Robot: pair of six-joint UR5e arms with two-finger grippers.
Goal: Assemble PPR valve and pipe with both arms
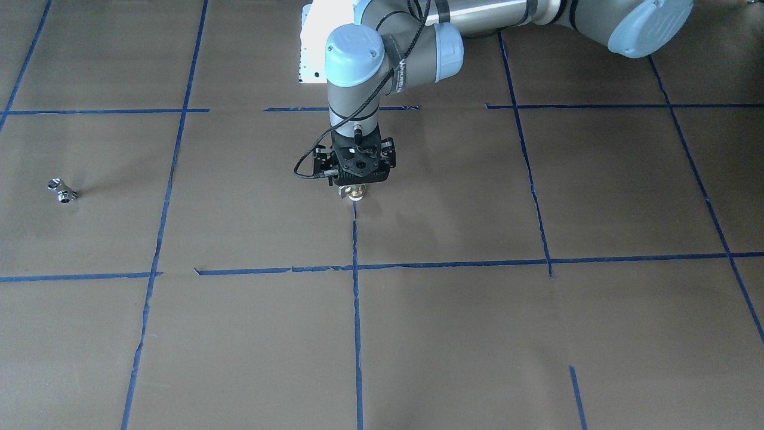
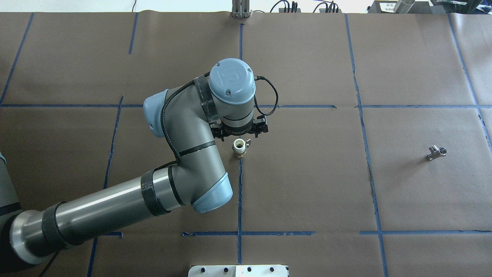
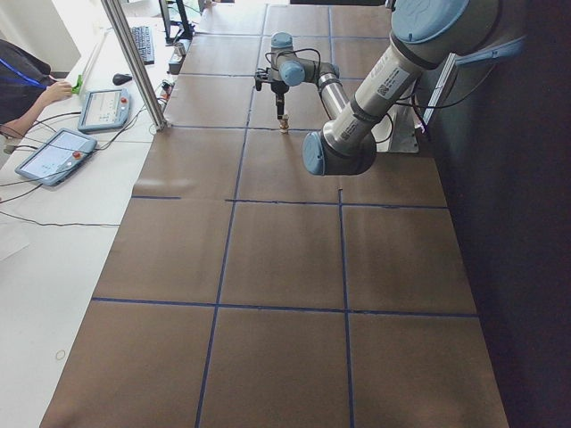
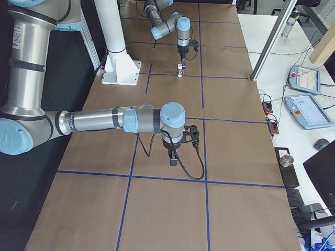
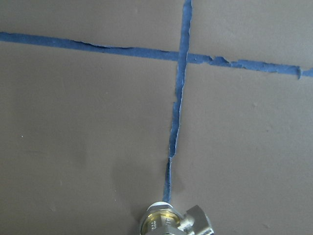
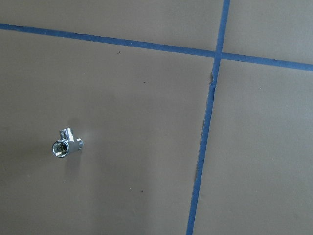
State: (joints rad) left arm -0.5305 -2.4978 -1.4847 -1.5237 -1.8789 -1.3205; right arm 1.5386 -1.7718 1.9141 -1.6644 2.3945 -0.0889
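The PPR valve (image 2: 239, 148) stands upright on the brown table at a blue tape line, its open white end up. It also shows in the front view (image 1: 353, 192) and at the bottom edge of the left wrist view (image 5: 171, 223). My left gripper (image 2: 240, 136) points straight down just above it; its fingers are open. The silver pipe (image 2: 436, 152) lies alone far to the right, and also shows in the right wrist view (image 6: 66, 146). My right gripper (image 4: 172, 161) shows only in the exterior right view, high over the table.
Blue tape lines (image 2: 361, 154) divide the brown table into squares. The white pedestal base (image 2: 238, 270) sits at the near edge. A metal post (image 3: 134, 62) and a side table with tablets (image 3: 58, 152) stand beyond the table's far edge.
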